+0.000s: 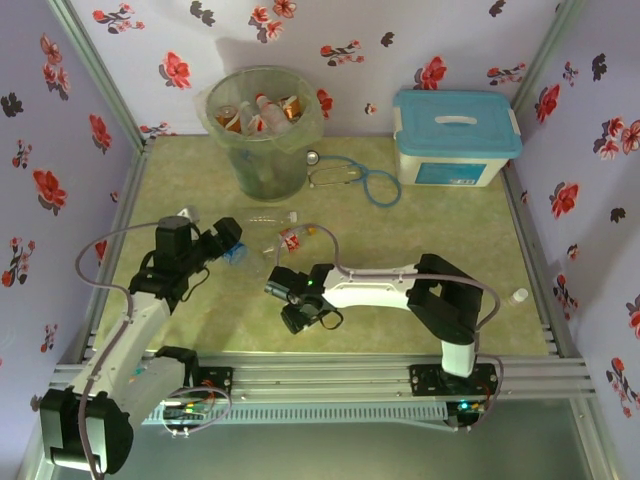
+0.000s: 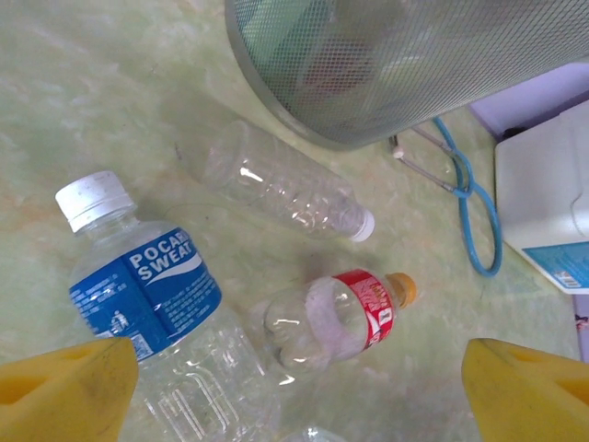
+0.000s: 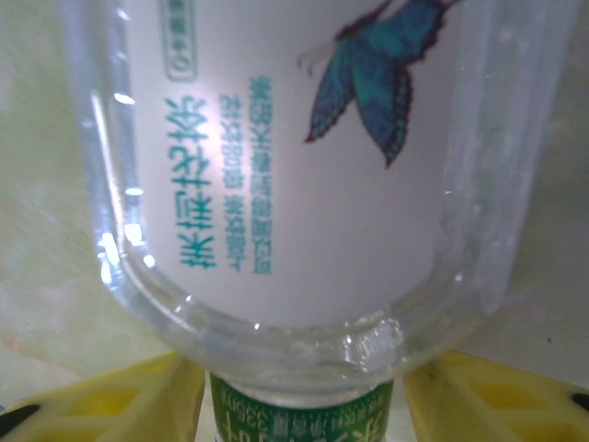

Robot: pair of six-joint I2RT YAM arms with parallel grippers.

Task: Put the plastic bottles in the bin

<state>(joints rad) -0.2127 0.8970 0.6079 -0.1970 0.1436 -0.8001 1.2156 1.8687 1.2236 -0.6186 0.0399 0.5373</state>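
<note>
Clear plastic close against the lens: butterfly-label bottle (image 3: 294, 184), both ends cut off, between yellow fingers (image 3: 120, 405) of the right claw (image 3: 299, 396); cannot tell whether pinched. In front of the bin (image 1: 262, 165), left claw (image 2: 299, 387) spread wide above blue-label bottle (image 2: 147, 295), red-label bottle (image 2: 345, 318) and bare bottle (image 2: 281, 184) lying on the bench (image 2: 92, 92). Inside the bin, more bottles (image 1: 262, 110), hazy.

The bin (image 1: 268, 172) stands upright at 11 o'clock, bottles (image 1: 262, 112) inside; clear bottle (image 2: 285, 189), red-label bottle (image 2: 336, 318) and blue-label bottle (image 2: 147, 295) lie near centre.

Bottles (image 1: 290, 240) cluttering mid-table, stethoscope (image 1: 313, 157) lying beside the bin (image 1: 265, 170) — bare tabletop (image 1: 450, 225) right of centre, before the box (image 1: 455, 135)
</note>
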